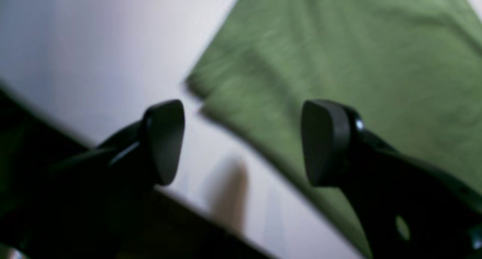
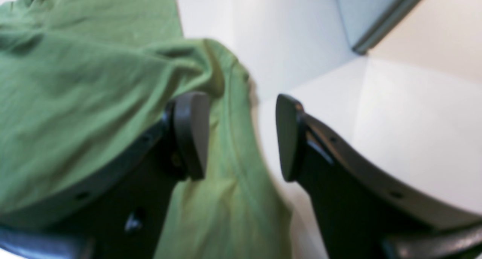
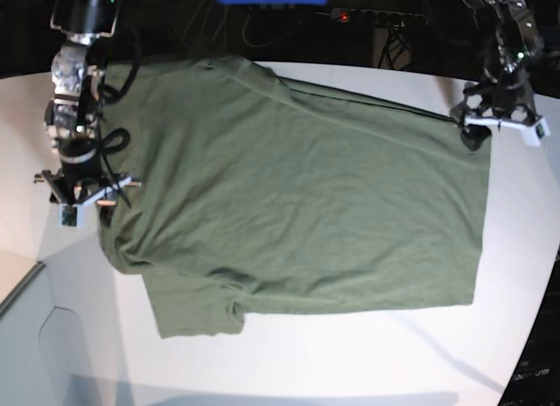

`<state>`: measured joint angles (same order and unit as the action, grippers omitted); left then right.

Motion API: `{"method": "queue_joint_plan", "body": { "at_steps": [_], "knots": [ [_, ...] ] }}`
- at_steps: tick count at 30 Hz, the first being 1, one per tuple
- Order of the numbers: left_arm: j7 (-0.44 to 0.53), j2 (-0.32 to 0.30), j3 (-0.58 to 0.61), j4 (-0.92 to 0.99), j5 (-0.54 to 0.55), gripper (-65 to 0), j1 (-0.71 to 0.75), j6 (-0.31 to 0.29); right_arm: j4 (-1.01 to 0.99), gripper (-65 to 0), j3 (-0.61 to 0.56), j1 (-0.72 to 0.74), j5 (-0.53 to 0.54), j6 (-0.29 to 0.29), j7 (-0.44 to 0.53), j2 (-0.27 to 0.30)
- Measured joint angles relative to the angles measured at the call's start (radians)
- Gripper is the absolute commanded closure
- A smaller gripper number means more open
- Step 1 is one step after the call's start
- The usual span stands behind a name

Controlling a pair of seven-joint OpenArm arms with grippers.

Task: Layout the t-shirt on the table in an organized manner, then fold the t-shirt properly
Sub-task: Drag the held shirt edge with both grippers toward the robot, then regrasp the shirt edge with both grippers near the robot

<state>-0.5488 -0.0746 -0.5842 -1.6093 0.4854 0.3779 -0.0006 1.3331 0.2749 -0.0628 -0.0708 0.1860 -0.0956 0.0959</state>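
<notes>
Looking from the near edge of the table (image 3: 289,371), we judged the layout step nearly done and the folding not yet begun. The t-shirt (image 3: 297,213) lay spread across the white tabletop, mostly flat, though the near sleeve (image 3: 197,314) was bunched and puckered at its seam and shallow wrinkles ran through the body. Its cloth was a soft, matte olive knit; the table was smooth and glossy with a curved rim. Farther back, our right gripper (image 2: 241,136) hovered at the collar edge with its dark, rounded pads spread apart; cloth draped beside one pad, but nothing was pinched between them. Our left gripper (image 1: 243,142) stood wide open too, over the hem corner, holding nothing. Smoothing the sleeves seemed to remain, then every fold. At the far side the other sleeve (image 3: 210,66) lay near the table's back edge.
</notes>
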Motion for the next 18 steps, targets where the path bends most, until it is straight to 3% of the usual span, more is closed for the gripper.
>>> {"method": "queue_joint_plan", "body": {
  "at_steps": [18],
  "knots": [
    [0.000,-0.006,0.004,0.187,0.000,-46.1,-0.098,-0.003,0.039,-29.2,0.000,-0.143,0.000,0.000,0.003,-0.008]
  ]
}}
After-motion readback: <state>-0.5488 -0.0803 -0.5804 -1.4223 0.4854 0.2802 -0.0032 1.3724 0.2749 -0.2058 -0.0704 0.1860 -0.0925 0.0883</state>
